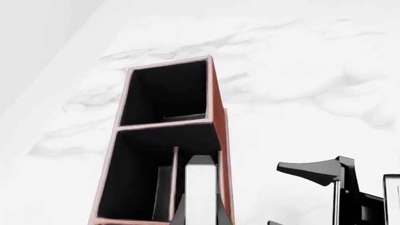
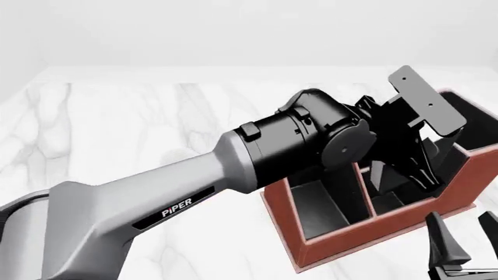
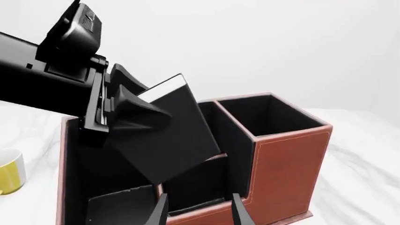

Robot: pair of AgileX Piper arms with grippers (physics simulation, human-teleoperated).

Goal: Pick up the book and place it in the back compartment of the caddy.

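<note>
Book point(image 3: 166, 136) hangs tilted over the caddy point(image 3: 284, 159), pinched between the fingers of the left gripper point(image 3: 128, 115), its lower corner dipping toward one of the small middle cells while the white page edge points up at about one o'clock. From the right wrist view the black cover blocks most of that cell, so I can't be sure which of the middle pair it is over, or whether the corner touches the low divider. In the front view the left arm point(image 2: 233, 163) crosses from eight o'clock toward two o'clock and its wrist hides the book almost wholly; only the caddy's near compartments and reddish front wall show below it. The left wrist view looks down into the black-lined cells, with the book's white edge point(image 1: 201, 187) cut off at the frame's border. Right gripper point(image 2: 459, 245) sits at the caddy's near corner, around five o'clock in the front view, its jaws spread and holding nothing, partly cropped. A yellow mug point(image 3: 9, 171) is half cut off by the right wrist view's edge
</note>
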